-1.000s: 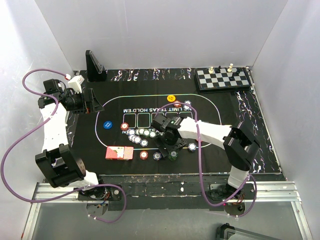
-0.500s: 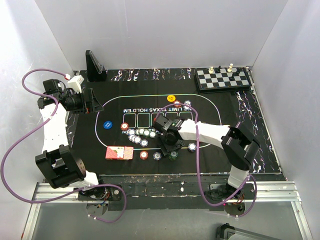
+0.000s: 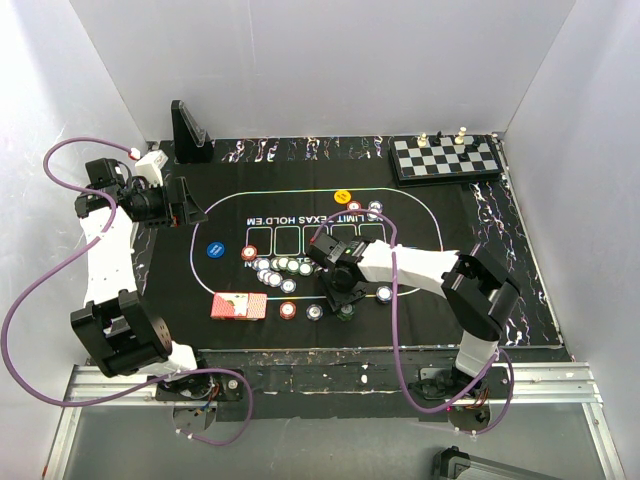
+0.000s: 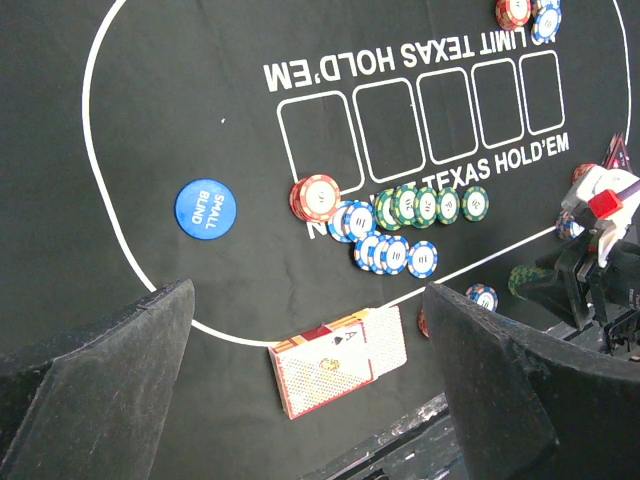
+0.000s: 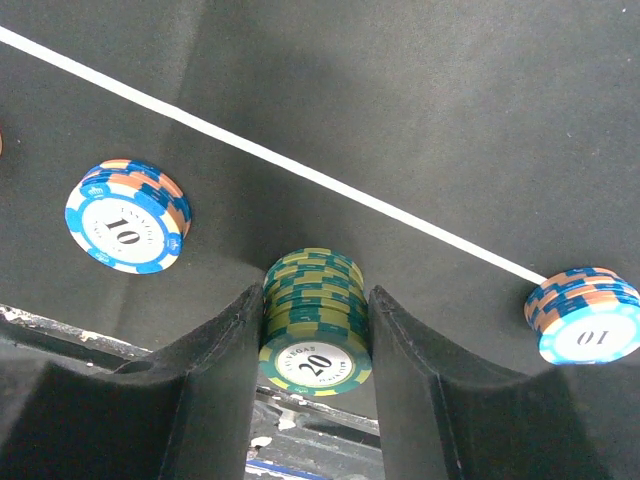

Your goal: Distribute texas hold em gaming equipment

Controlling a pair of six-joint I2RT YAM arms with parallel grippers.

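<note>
My right gripper (image 5: 316,300) is shut on a stack of green poker chips (image 5: 315,330) marked 20, a finger pressed against each side. In the top view it stands low over the mat's near side (image 3: 343,295). Blue chip stacks (image 5: 125,215) (image 5: 585,315) flank it. The red-backed card deck (image 3: 239,306) (image 4: 340,360) lies near the front left of the mat. A loose row of chips (image 3: 280,268) (image 4: 420,205), a red stack (image 4: 315,197), the blue small-blind disc (image 3: 215,250) and a yellow disc (image 3: 343,196) rest on the mat. My left gripper (image 3: 185,205) (image 4: 308,300) hangs open, high at the left, holding nothing.
A chessboard (image 3: 445,157) with pieces sits at the back right. A black upright stand (image 3: 188,132) is at the back left. White walls close in three sides. The black felt mat (image 3: 450,220) covers most of the table.
The right gripper has shifted slightly toward the near edge and narrowed its jaws onto the green chip stack. The left arm has not moved.
</note>
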